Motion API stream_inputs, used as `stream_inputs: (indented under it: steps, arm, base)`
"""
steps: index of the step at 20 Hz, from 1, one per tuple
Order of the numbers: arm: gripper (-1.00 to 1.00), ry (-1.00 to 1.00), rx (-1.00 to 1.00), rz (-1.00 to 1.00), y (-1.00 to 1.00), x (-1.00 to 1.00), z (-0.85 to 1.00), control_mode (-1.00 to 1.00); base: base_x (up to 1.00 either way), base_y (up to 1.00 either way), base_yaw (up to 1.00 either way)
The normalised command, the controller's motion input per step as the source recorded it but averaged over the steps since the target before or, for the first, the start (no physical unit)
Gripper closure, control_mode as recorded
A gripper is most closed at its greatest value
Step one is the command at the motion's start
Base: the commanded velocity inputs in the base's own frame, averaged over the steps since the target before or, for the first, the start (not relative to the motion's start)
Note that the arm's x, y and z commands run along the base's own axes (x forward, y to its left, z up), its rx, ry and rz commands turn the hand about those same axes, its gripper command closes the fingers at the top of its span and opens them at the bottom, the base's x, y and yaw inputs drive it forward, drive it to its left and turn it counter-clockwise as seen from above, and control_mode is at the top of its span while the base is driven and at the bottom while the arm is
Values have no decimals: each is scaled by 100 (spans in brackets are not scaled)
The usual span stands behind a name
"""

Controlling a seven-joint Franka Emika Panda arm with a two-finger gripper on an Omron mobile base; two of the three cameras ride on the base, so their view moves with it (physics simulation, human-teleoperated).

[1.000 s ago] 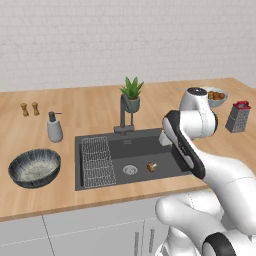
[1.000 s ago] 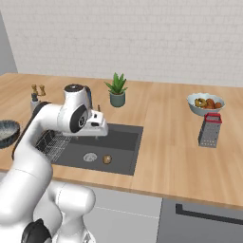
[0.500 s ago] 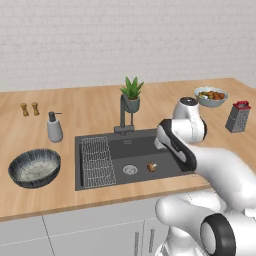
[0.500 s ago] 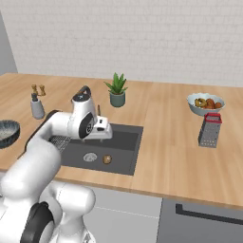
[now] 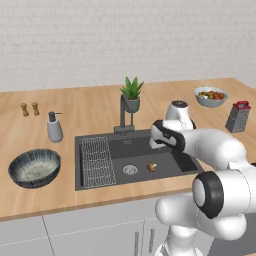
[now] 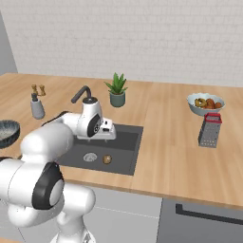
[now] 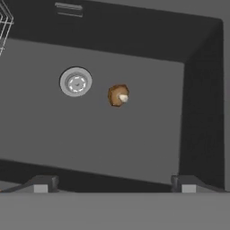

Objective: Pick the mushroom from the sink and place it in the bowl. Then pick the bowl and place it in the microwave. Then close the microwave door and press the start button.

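The small brown mushroom lies on the floor of the dark sink, just right of the round steel drain. My gripper hangs open over the basin, above the mushroom and apart from it, with nothing between its fingertips. On the counter left of the sink stands the dark blue-grey bowl, empty. The microwave is out of view.
A wire rack fills the sink's left part. Behind the sink stand the dark faucet and a potted plant. A soap dispenser and shakers sit left; a light-blue food bowl and grater right.
The arm has shifted the hand a little toward the faucet, still over the sink basin. The jaws stay open. The mushroom and bowl have not moved.
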Motion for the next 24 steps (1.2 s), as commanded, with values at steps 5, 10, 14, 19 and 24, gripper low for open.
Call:
stream_inputs:
  steps: [5,10,14,19,24]
  arm:
    - [-100,0,1,0,0,2,-26,-100]
    - [-100,0,5,0,0,0,-22,-100]
    - [-100,0,4,0,0,1,-35,-100]
    - [-100,0,1,-5,0,27,-26,-100]
    - [-100,7,2,-3,0,19,-19,-100]
  base:
    - [0,0,0]
    - [0,0,0]
    - [0,0,0]
    - [0,0,0]
    - [0,0,0]
